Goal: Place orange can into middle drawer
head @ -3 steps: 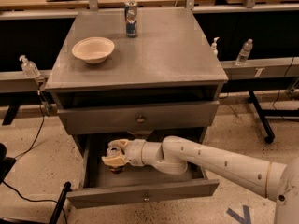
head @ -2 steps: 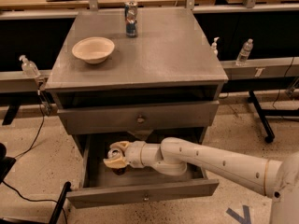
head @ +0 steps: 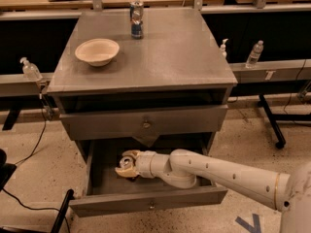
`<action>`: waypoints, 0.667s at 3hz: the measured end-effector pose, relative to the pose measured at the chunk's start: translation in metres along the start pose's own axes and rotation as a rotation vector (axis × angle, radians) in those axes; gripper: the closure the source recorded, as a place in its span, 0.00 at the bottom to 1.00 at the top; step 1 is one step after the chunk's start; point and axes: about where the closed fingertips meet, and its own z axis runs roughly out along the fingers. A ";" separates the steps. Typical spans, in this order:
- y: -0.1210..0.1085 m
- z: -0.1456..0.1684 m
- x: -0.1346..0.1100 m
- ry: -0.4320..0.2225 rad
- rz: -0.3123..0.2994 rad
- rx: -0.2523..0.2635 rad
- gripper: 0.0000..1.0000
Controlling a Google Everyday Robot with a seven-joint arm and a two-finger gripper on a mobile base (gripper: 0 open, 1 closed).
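Observation:
The middle drawer (head: pixel 146 204) is pulled open below the grey knobbed drawer (head: pixel 144 123). My gripper (head: pixel 125 165) reaches into its left half from the right. The orange can (head: pixel 127 162) sits between its fingers, silver top showing, low inside the drawer. The gripper is shut on the can. Whether the can rests on the drawer floor cannot be told.
On the cabinet top (head: pixel 184 57) stand a cream bowl (head: pixel 97 51) at the left and a blue, red and silver can (head: pixel 137 19) at the back. Clear bottles (head: pixel 254 54) stand on a side rail at the right, another (head: pixel 30 70) at the left. A cable (head: pixel 29 149) runs on the floor at the left.
The gripper with the can has moved down inside the drawer.

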 end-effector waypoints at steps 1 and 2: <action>-0.023 0.003 0.017 -0.027 -0.009 0.029 0.98; -0.040 0.004 0.023 -0.081 -0.007 0.011 0.76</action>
